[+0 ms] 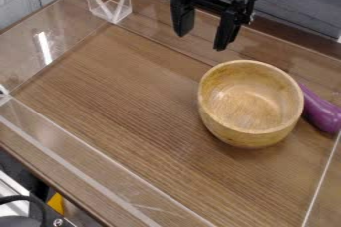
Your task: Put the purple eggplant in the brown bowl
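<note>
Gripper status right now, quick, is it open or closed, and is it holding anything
Gripper: open, holding nothing. It hangs above the table, apart from the brown bowl and the purple eggplant lying beside the bowl.

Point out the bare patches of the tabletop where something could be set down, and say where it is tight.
Most free: the wood left of the brown bowl, out to the clear wall, and the strip in front of it. Also bare below the open gripper. Tight: the right edge, where the purple eggplant lies against the bowl's far side.
</note>
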Motion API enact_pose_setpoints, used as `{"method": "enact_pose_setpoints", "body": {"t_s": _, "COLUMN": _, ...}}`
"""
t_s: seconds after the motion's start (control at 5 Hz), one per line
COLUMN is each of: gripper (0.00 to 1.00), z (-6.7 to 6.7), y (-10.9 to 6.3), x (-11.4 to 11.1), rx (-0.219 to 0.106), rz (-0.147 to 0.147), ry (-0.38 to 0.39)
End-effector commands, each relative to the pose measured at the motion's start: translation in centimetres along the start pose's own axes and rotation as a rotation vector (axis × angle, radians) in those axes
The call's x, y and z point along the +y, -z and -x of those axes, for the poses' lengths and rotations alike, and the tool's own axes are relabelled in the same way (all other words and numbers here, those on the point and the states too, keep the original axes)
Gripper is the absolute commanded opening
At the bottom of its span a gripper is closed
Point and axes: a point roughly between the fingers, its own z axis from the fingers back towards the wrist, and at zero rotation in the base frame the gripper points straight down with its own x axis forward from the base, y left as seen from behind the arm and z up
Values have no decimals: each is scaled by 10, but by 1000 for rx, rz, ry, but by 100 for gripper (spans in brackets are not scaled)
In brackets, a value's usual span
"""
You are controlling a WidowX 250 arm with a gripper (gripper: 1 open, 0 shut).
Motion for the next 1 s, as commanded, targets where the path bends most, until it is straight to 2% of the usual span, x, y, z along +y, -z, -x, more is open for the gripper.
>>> {"method": "enact_pose_setpoints", "body": {"t_s": 0.0, "gripper": 100, "z": 1, "y": 8, "x": -6, "rx": 12, "rz": 4, "ry": -28}}
{"method": "enact_pose_setpoints", "body": {"t_s": 0.4, "gripper": 100, "z": -22, "y": 16, "x": -33, "rx": -54, "rz": 16, "ry": -87}}
{"method": "enact_pose_setpoints", "body": {"t_s": 0.6, "gripper": 100, "z": -35, "y": 14, "x": -47, "rx": -86, "rz": 16, "ry": -84}}
{"method": "enact_pose_setpoints", "body": {"t_s": 0.8, "gripper": 100, "z": -48, "y": 13, "x": -71, "rx": -113, "rz": 22, "ry": -69}}
